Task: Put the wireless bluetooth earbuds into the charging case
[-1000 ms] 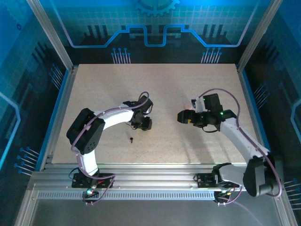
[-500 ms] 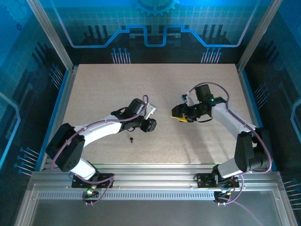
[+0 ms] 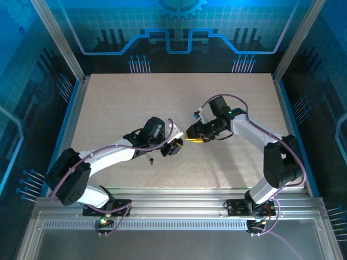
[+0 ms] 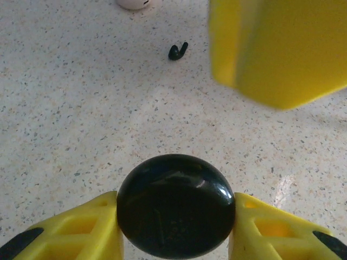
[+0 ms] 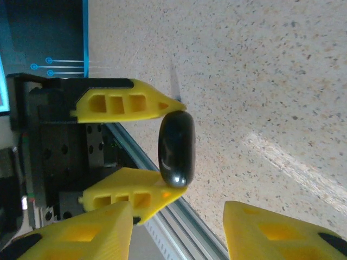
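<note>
1. Two grippers meet near the middle of the table [image 3: 108, 97]. The left gripper [image 3: 177, 145] is clamped on the charging case [image 4: 175, 205], its fingers [image 4: 81, 232] pinching opposite points of the round black rim.
2. The right gripper [image 3: 191, 134] is about half open with nothing between its fingers [image 5: 282, 234]. It sits just to the far right of the case, mouth turned toward it, not touching.
3. From the right gripper the case lies straight ahead and edge-on, its long axis running from one left finger to the other. The right fingers stand either side of the thin dimension, so closing after an advance would likely meet the two broad faces.
4. The case looks shut, so opening it is probably the step in hand, and the right arm is the free one.
5. One earbud [image 3: 152, 160] lies on the table to the near left of the left gripper, apart from both arms. The left arm is nearer, but it is occupied.
6. The left wrist view gives the case's glossy round face, with the earbud [image 4: 178, 51] as a small hooked piece beyond. The right wrist view gives the slim profile [image 5: 177, 149] instead. From above the case is too small to read.
</note>
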{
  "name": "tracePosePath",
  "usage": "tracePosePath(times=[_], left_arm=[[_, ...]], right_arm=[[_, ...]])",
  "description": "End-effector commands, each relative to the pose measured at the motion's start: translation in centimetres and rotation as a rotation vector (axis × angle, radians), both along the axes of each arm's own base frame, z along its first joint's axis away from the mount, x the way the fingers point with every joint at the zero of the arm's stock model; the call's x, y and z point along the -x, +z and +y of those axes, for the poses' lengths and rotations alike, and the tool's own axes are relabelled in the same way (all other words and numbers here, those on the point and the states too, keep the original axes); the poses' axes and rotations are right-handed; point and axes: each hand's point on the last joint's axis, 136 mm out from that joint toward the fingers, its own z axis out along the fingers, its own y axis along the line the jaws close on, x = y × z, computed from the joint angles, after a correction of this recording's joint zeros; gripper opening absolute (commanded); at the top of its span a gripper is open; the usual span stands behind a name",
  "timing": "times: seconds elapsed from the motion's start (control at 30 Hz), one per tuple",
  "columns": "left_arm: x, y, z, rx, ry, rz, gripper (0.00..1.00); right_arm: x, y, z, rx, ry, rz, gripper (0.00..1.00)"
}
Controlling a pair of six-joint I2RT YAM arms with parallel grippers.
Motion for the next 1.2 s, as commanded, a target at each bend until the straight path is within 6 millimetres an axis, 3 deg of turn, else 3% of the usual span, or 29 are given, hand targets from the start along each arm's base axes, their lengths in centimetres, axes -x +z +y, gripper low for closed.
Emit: tracePosePath(times=[0.0,0.57,0.97,1.07,1.17], left_arm=[[0.2,1.5,-0.4,0.015,-0.05,-0.096,0.35],[0.2,3.0,-0.4,0.036,-0.041,-0.141,0.34],[0.1,3.5,-0.7,0.074,-0.018,-0.142,0.34],[0.2,3.8,-0.8,0.082,-0.021,-0.14,0.39],[0.2,4.3,-0.9,0.087,-0.026,-0.134,0.59]], right_arm=[[0.2,-0.1,1.2,-0.01,0.028,0.036,0.48],[0.7,-0.1,3.2,-0.058,0.087,0.054,0.43],[1.6,1.1,3.6,-0.098,0.135,0.021,0.22],[1.7,1.6,3.2,-0.081,0.135,-0.012,0.2],[1.9,2.3,2.8,-0.08,0.137,-0.076,0.19]])
